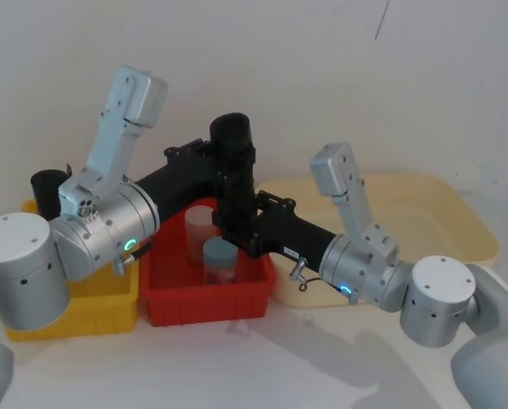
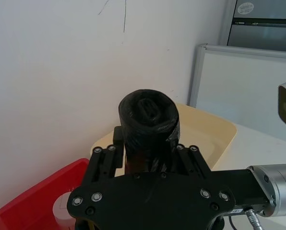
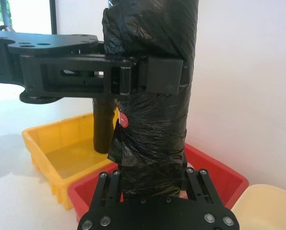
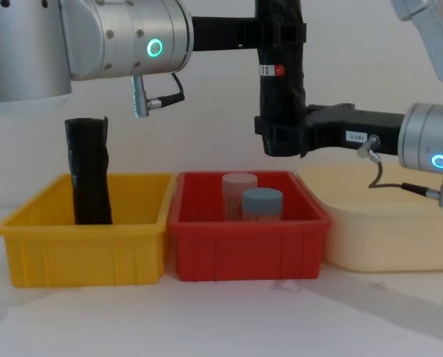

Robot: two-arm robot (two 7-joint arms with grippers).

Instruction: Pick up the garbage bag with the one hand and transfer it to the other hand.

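The garbage bag (image 1: 233,136) (image 4: 281,82), a tall black roll with a small red-and-white label, hangs upright in the air above the red bin (image 1: 207,319). My left gripper (image 1: 234,166) (image 4: 281,33), on the arm with the green ring, is shut on its upper part; the left wrist view looks down on the roll's top (image 2: 150,115). My right gripper (image 1: 237,232) (image 4: 281,137), on the arm with the blue ring, is shut on the roll's lower end. In the right wrist view its fingers (image 3: 193,179) flank the bag (image 3: 152,124) below the left gripper's clamp.
Inside the red bin (image 4: 247,238) stand a pale jar (image 4: 239,193) and a grey-lidded jar (image 4: 262,204). To its left, a yellow bin (image 4: 80,253) holds a crinkled black roll (image 4: 88,175). On the right sits a cream tub (image 4: 385,238). A white wall is close behind.
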